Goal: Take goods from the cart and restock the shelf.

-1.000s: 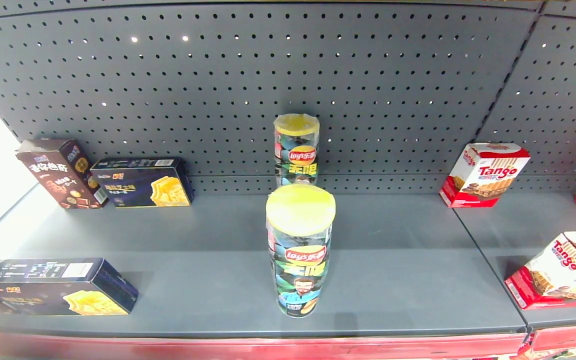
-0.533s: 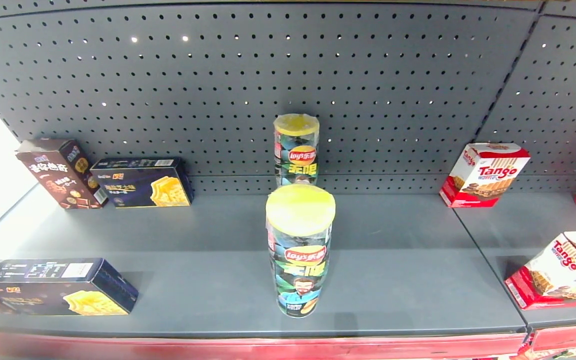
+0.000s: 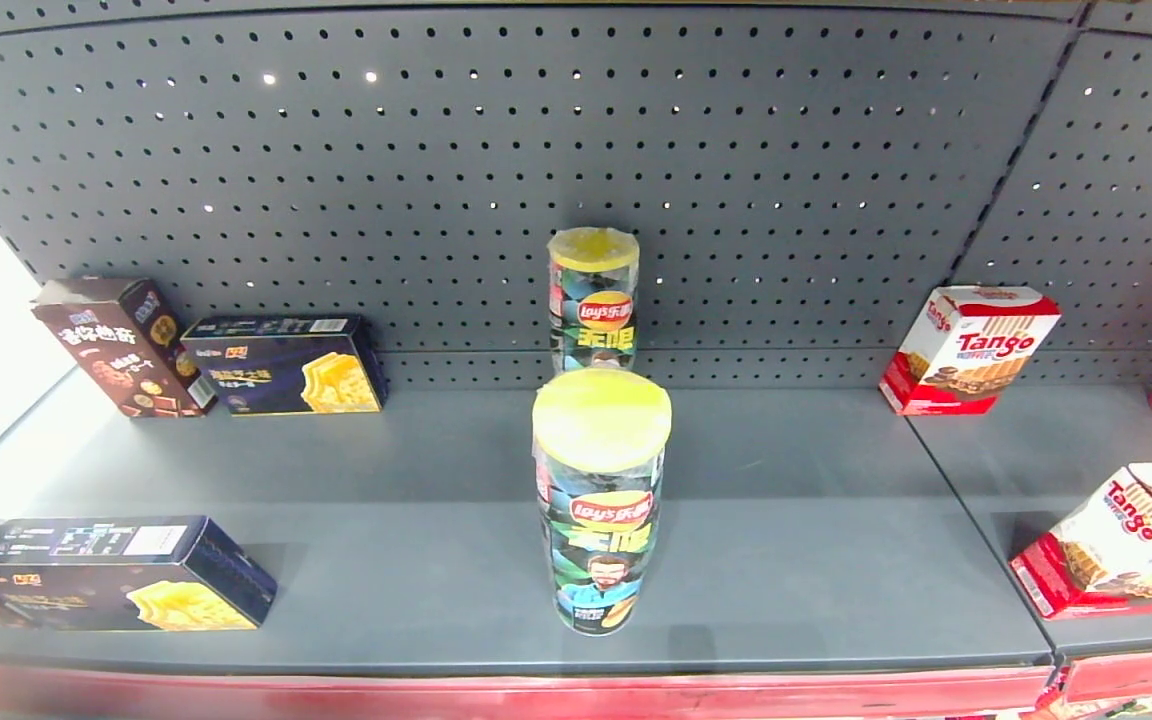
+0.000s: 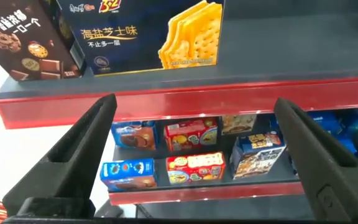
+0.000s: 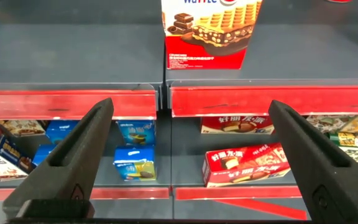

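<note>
Right now the grey shelf (image 3: 786,520) carries two upright tubes in line at its middle: the front chip canister (image 3: 598,510) near the lip and the rear chip canister (image 3: 592,300) against the pegboard (image 3: 436,180). Expect such a tube to be light, stiff yet crushable, slick-wrapped and tippy. Take it across the mid-body, below the yellow lid (image 3: 601,415). Your left gripper (image 4: 194,102) and right gripper (image 5: 190,104) are both spread wide and empty, facing the shelf front.

Left gripper (image 4: 194,102): jaws spread wide, nothing between them. At its 12 o'clock, dark blue cracker box (image 4: 148,31) on grey shelf (image 4: 278,56); brown cookie box (image 4: 27,40) just beside, at the cracker box's 9 o'clock. Below the red front strip (image 4: 55,111), small boxes (image 4: 191,152) on a lower shelf (image 4: 197,194).
</note>
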